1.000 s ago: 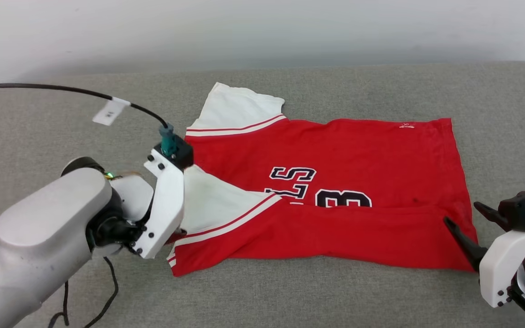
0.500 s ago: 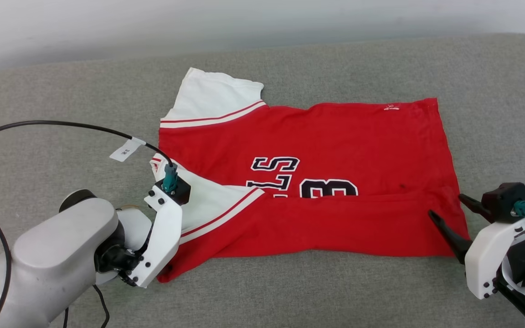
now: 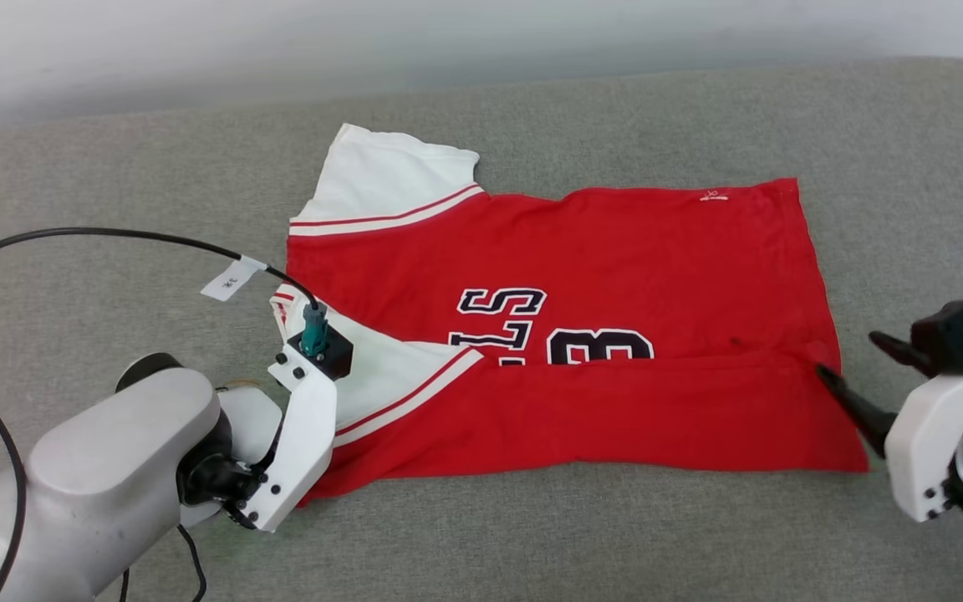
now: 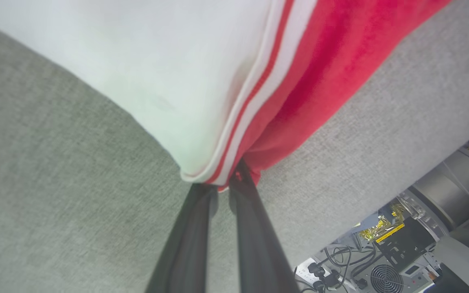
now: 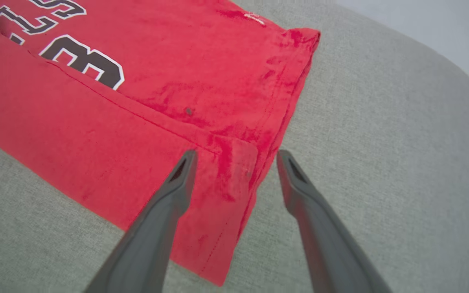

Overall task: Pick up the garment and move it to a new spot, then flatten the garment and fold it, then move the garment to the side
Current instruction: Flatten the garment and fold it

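Observation:
The garment (image 3: 582, 276) is a red jersey with white sleeves, lying on the grey cushion with its near long edge folded over the lettering and number. In the left wrist view my left gripper (image 4: 222, 185) is shut on the garment (image 4: 177, 81), pinching its corner where the white sleeve's striped trim meets the red cloth. In the head view the white left wrist housing (image 3: 302, 435) hides those fingers. My right gripper (image 3: 853, 358) is open at the garment's right hem. In the right wrist view its fingers (image 5: 236, 156) straddle a small turned-up flap of the hem of the garment (image 5: 136, 93).
The grey padded surface (image 3: 114, 192) stretches well beyond the jersey on all sides, with a pale wall behind. A black cable (image 3: 97, 234) with a white tag arcs over my left arm. Past the cushion's near edge stand electronics and cables (image 4: 381, 260).
The camera shifted after the first frame. My left gripper has shut on the jersey's near-left corner. My right gripper has drifted slightly right and away, staying open at the hem.

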{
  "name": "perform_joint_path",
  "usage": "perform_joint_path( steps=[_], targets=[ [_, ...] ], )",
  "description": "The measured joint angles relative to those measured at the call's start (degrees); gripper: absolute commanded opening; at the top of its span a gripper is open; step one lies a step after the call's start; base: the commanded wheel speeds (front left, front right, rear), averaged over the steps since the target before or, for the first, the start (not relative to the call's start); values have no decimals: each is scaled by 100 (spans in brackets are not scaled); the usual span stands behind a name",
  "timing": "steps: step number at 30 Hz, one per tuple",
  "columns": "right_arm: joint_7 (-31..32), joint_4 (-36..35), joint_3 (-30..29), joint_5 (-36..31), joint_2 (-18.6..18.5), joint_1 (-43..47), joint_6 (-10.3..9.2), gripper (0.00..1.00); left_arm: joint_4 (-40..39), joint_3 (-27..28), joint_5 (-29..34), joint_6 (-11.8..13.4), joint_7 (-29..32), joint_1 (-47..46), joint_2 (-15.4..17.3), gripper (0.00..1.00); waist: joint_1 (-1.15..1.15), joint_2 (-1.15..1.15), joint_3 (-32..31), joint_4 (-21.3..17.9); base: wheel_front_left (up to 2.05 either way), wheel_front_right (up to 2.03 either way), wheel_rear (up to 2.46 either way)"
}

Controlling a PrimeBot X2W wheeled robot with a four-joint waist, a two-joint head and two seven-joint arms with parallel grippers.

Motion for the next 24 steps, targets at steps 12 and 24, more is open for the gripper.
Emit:
perform_joint_path(
  steps=[12, 24],
  targets=[
    [3145, -733, 851, 1729, -1626, -613, 0, 100, -660, -78, -3, -5, -194, -110, 283, 0, 0, 0, -149, 232, 0, 0, 0],
    [3833, 196, 1047, 2054, -1089, -962, 0, 100, -812, -99, 163, -5, -325, -414, 209, 0, 1, 0, 277, 458, 0, 0, 0]
  ],
)
